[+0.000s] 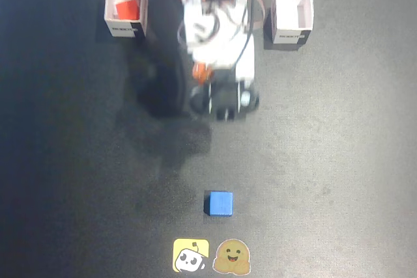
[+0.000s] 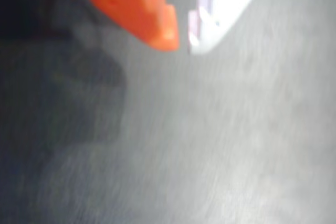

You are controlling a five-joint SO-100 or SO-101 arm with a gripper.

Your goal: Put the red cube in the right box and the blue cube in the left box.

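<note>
The red cube (image 1: 126, 9) lies inside the right box (image 1: 126, 28), which stands at the top left of the fixed view. The left box (image 1: 292, 37), with its bright white inner wall, stands at the top right and looks empty. The blue cube (image 1: 221, 204) sits on the dark table at the lower middle, well below the arm. The arm (image 1: 218, 37) is folded at the top middle between the boxes, and its fingertips are hidden under it there. In the blurred wrist view my gripper (image 2: 184, 40) holds nothing; its orange finger (image 2: 152, 19) and white finger (image 2: 220, 14) nearly meet.
Two stickers, one yellow (image 1: 190, 255) and one brown (image 1: 232, 256), lie at the table's bottom edge just below the blue cube. The dark table surface (image 1: 339, 161) spreads around the arm, with the arm's shadow to its lower left.
</note>
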